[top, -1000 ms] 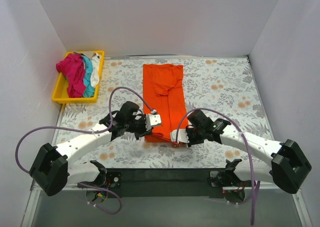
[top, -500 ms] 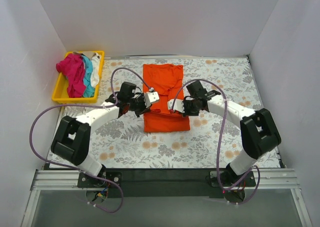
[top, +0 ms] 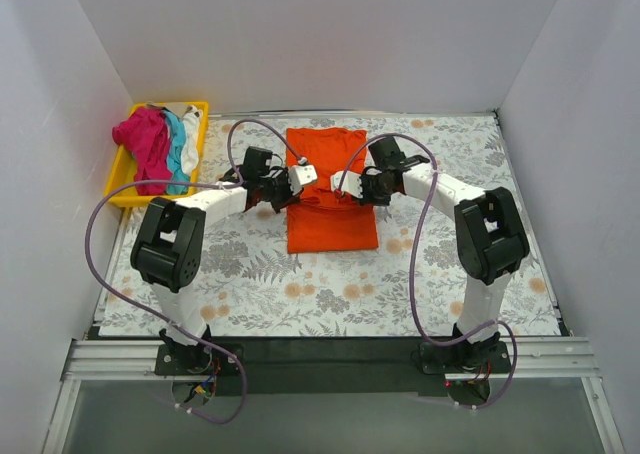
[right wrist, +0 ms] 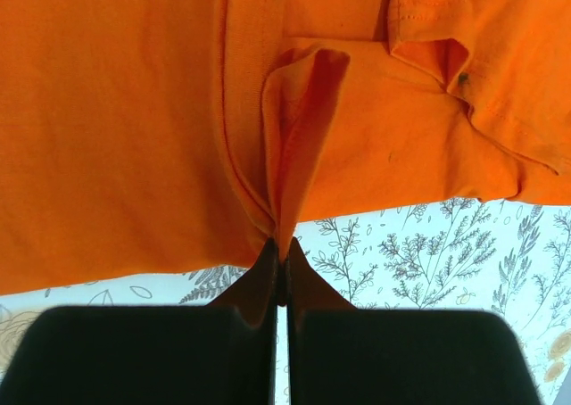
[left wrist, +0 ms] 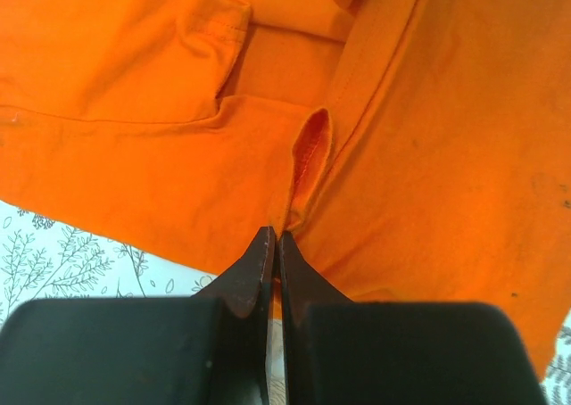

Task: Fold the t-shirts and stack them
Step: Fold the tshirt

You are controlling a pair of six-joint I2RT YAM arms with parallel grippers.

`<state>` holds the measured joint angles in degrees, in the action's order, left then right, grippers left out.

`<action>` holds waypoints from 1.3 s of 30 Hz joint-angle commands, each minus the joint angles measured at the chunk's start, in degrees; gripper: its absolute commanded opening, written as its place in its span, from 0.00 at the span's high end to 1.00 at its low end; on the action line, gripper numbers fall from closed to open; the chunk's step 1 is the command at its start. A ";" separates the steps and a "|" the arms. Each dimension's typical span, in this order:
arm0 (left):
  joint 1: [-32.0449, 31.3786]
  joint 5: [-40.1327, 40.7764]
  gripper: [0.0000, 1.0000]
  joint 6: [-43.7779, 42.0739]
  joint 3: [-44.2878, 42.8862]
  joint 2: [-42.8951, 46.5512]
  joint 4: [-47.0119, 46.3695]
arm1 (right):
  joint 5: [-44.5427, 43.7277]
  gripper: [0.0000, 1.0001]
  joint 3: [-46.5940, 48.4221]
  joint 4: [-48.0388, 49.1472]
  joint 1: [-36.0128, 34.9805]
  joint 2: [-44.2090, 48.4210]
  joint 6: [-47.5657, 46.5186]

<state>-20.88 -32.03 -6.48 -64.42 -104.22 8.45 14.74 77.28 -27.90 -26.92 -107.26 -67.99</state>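
The orange t-shirt (top: 330,189) lies on the flowered table, its near part folded up over its far part. My left gripper (top: 306,176) is shut on the left edge of the folded layer, a pinched ridge of orange cloth (left wrist: 308,155) rising from its tips (left wrist: 274,237). My right gripper (top: 343,183) is shut on the right edge, with a cloth fold (right wrist: 299,128) rising from its tips (right wrist: 281,244). Magenta (top: 143,144), teal (top: 176,149) and white (top: 190,139) shirts lie bunched in the yellow tray (top: 125,196).
White walls close in the table on three sides. The yellow tray stands at the far left corner. Both arms reach forward over the table (top: 440,264), their purple cables looping above them.
Both grippers have carried the shirt's near hem away from me, over the shirt toward its far end. The orange shirt now shows shorter, doubled over.
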 commanded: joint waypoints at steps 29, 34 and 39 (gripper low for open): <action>4.27 -3.12 0.63 9.47 -4.93 7.00 5.52 | 3.36 0.53 7.99 -3.30 2.92 5.91 4.44; 2.26 -5.59 0.63 7.71 6.74 16.76 6.14 | 4.86 0.60 -2.11 -4.27 2.48 13.47 4.88; -3.63 -3.30 0.60 2.00 15.46 22.57 5.71 | 3.89 0.52 -12.99 -3.22 -0.67 17.52 4.27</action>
<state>-21.43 -35.20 -0.82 -53.52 -83.61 12.36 17.98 69.95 -29.89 -25.52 -90.87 -63.29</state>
